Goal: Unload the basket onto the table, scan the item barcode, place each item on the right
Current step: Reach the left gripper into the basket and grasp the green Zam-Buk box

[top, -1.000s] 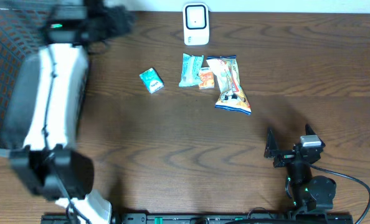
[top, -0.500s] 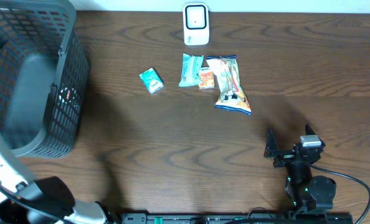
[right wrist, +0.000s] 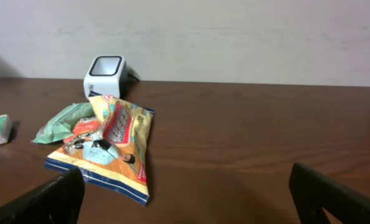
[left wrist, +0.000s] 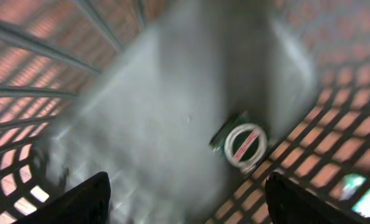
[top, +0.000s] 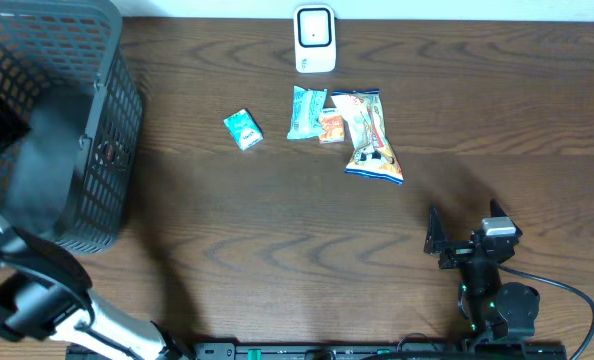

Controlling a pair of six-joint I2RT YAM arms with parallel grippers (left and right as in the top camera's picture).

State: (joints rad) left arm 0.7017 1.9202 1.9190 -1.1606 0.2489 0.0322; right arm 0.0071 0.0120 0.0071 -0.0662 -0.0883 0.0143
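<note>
Though blurry in the left wrist view, plain enough to tell: left fingers (left wrist: 79, 200) spread wide over the inside of the dark mesh basket (left wrist: 23, 81), with nothing between them. On the grey basket floor, a bit beyond the fingers and to the right, a small green pack (left wrist: 243, 142) with a round red and white mark, lying flat close to the mesh wall. Not touched by either finger.

From above, basket at the left side of the table (top: 277, 230), with the left arm (top: 37, 300) at the near left corner, just beside it.

At the far middle of the table, a white scanner (top: 315, 38), standing up. A little nearer than the scanner, a bunch of packs. Off to the left by itself, a small teal box (top: 243, 129). Then a light green packet (top: 306, 111), a small orange packet (top: 331, 125) just beside it, and a long snack bag (top: 369, 140) with blue ends, touching the orange one. All flat on the wood, none held.

At the near right of the table, right fingers (right wrist: 337, 196) wide apart too, empty, well apart from the packs. In the right wrist view, snack bag in front, scanner behind it, teal box at the left edge.
</note>
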